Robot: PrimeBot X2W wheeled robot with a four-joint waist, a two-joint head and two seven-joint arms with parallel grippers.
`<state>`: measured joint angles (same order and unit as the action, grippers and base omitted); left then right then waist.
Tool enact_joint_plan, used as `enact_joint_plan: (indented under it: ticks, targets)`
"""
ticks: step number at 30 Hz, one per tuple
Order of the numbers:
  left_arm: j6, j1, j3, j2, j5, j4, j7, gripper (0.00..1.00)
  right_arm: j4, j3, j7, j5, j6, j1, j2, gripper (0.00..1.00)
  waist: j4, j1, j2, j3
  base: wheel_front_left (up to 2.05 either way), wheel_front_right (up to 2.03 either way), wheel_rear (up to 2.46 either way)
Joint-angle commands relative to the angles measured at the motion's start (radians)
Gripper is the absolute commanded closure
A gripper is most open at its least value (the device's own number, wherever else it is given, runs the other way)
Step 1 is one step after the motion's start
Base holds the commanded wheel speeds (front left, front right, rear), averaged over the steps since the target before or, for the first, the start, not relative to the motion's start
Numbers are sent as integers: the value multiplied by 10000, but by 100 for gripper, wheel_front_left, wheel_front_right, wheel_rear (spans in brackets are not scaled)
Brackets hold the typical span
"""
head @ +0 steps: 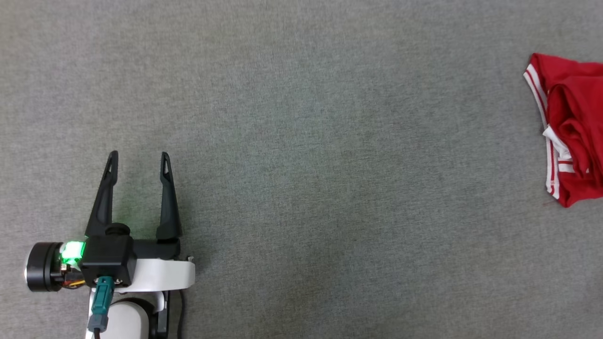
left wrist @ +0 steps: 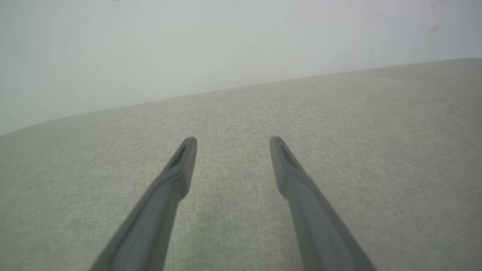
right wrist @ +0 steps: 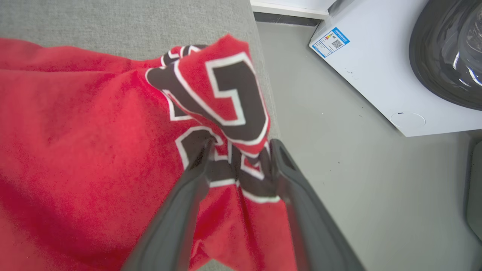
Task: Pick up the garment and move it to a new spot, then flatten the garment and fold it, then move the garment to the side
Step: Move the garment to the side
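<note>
The garment [head: 572, 136], a red jersey T-shirt with white and red striped trim, lies crumpled at the far right of the grey fabric-covered surface [head: 301, 141] in the head view, partly cut off by the picture's right edge. The left gripper [head: 139, 157] sits at the lower left of that view, well apart from the shirt, with a green light [head: 73, 252] glowing on its wrist. Its two dark fingers are spread wide and have nothing between them. The left wrist view shows the same gripper [left wrist: 230, 141] wide apart above the bare grey surface [left wrist: 339, 131], with a pale wall [left wrist: 188, 45] beyond the surface's far edge. In the right wrist view the garment [right wrist: 75, 131] lies bunched near the edge of the grey surface [right wrist: 113, 22], and a raised fold bears black numerals outlined in white [right wrist: 233, 94]. The right gripper [right wrist: 241, 145] has its fingers parted, and a bunch of this printed cloth fills the gap between them. I cannot tell whether the fingers pinch the cloth or merely straddle it. Beyond the surface's edge is a grey floor [right wrist: 339, 180]. On it stands a white washing machine [right wrist: 376, 75] with a dark round door [right wrist: 448, 52] and a small blue-edged label [right wrist: 330, 42].
</note>
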<state>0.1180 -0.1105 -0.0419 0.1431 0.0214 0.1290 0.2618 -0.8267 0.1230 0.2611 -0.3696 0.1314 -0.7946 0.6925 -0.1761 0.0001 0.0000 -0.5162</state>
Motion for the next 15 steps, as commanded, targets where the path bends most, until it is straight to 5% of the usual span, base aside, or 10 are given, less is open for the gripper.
enact_joint_plan:
  ticks: [1, 7, 15]
  targets:
    - [78, 43, -21, 5, -46, -57, 42, 0, -174, -98, -65, 31, -16, -81, -92, 0, -12, -1, 0, 194, 0, 0, 0]
    - [151, 280, -147, -87, -151, -188, 42, 0, 56, -123, -848, 64, -16, 531, -112, 0, 67, -1, 0, 922, 0, 0, 0]
    - [127, 878, -283, -128, -300, -372, 34, 0, 2038, -848, -3035, 190, -16, 1630, -524, 0, 349, -1, 0, 2005, 0, 0, 0]
